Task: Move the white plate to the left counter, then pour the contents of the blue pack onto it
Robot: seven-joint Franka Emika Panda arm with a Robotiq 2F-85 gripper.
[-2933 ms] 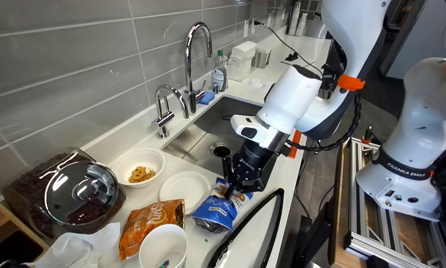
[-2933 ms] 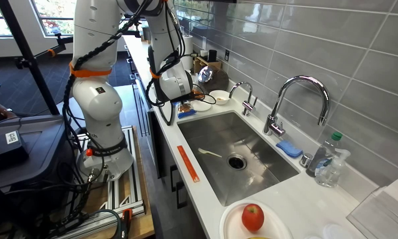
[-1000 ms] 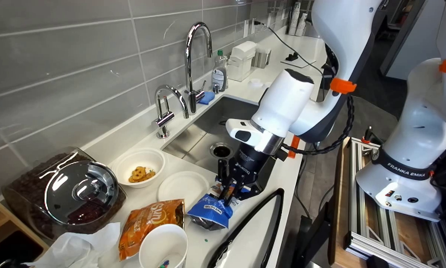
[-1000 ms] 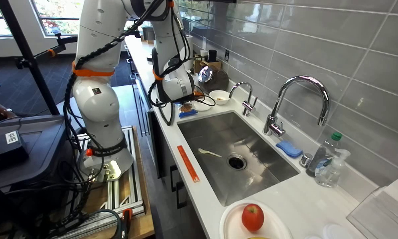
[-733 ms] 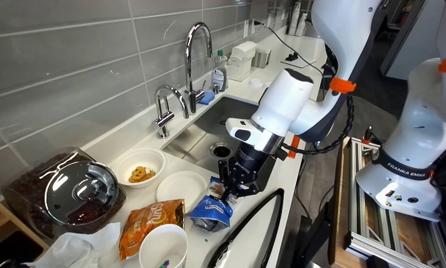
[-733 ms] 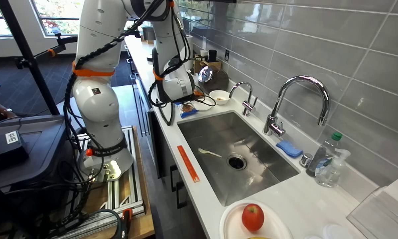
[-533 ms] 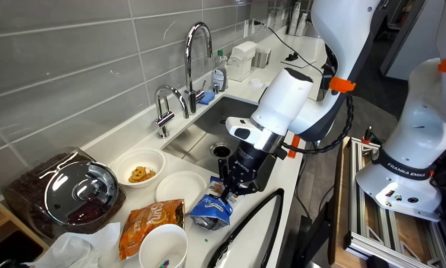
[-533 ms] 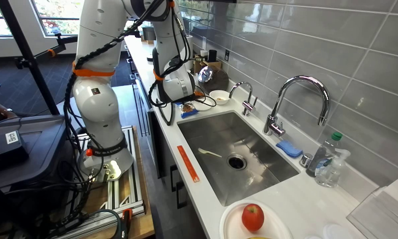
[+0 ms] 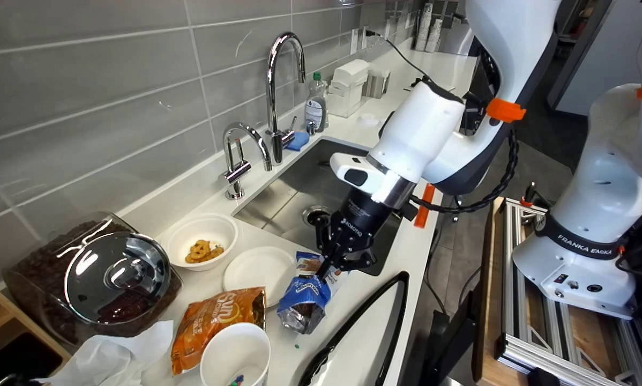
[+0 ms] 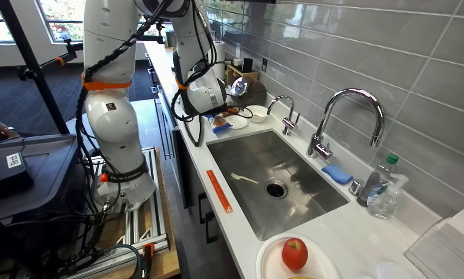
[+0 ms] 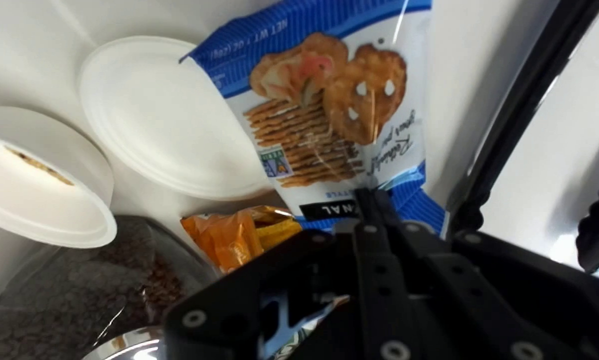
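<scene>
- Fingers (image 11: pixel 365 204) were closed on the blue bag (image 11: pixel 324 112), its face pinched.
- Just beside it, the plate (image 11: pixel 164 115) was seen on the counter (image 9: pixel 283 351).
- Slip was judged possible, as little seemed gripped; spill off the plate, if tilted early.

white plate (image 9: pixel 258 268), bowl (image 9: pixel 215 227) on counter (image 9: pixel 289 361)

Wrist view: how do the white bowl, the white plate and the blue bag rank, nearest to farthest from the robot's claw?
1. Blue bag: right at the gripper, touching it.
2. White plate: left of the bag.
3. White bowl: beyond the plate, at the left edge.
</scene>
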